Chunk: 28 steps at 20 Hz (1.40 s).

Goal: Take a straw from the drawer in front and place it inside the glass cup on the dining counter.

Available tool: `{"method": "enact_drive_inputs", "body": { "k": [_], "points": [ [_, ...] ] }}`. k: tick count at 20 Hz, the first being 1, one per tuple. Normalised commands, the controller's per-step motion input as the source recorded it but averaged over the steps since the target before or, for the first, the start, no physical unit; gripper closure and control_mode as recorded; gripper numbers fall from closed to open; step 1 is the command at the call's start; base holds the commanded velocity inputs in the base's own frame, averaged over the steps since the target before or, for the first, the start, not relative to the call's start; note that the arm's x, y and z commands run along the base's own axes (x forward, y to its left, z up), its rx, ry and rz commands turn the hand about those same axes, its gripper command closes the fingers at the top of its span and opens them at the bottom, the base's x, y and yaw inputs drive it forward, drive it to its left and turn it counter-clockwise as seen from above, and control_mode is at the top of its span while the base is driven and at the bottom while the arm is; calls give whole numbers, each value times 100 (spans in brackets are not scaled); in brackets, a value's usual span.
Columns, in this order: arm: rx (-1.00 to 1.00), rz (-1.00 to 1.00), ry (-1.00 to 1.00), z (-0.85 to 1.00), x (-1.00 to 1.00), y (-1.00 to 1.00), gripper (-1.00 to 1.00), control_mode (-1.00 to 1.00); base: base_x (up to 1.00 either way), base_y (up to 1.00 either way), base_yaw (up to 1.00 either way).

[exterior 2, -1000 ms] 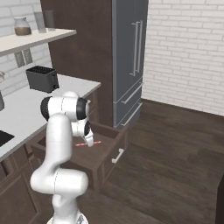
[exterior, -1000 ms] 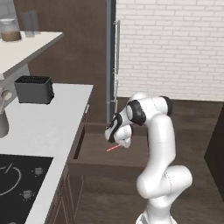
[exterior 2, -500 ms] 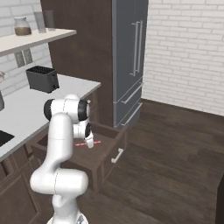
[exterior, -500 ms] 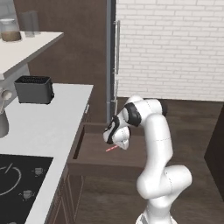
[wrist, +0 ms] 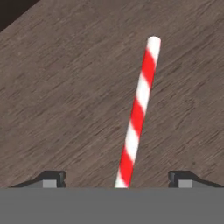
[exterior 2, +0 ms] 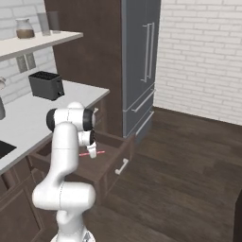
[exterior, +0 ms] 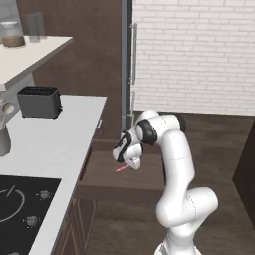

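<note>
One straw [wrist: 138, 109]; one open drawer [exterior 2: 111, 158]; one toaster [exterior: 39, 102]; one fridge [exterior 2: 141, 66]; one shelf jar [exterior 2: 24, 28].

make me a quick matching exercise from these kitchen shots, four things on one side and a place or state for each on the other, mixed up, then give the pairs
Things:
1. red and white striped straw
2. dark brown wooden drawer
3. black boxy toaster
4. robot's two-finger claw

Places or states:
A. pulled out from under the worktop
B. standing on the white worktop by the wall
C. lying flat on the wood floor of the drawer
D. open, a tip on each side of the straw

Pairs: 1-C, 2-A, 3-B, 4-D
</note>
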Motion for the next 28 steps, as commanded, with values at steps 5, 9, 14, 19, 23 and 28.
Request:
{"method": "enact_drive_inputs", "body": {
  "k": [5, 9, 14, 19, 23, 28],
  "points": [
    [0, -19, -4, -91, -15, -54, 100, -100, 0, 0, 0],
    [0, -22, -3, -96, -22, -75, 100, -100, 0, 0, 0],
    [0, -22, -10, -96, -57, -91, 100, -100, 0, 0, 0],
    [1, -18, -13, -100, -74, -100, 100, -100, 0, 0, 0],
    [0, -15, -15, -99, -59, -98, 100, -100, 0, 0, 0],
    [0, -14, -7, -86, -62, -73, 100, -100, 0, 0, 0]
  ]
}}
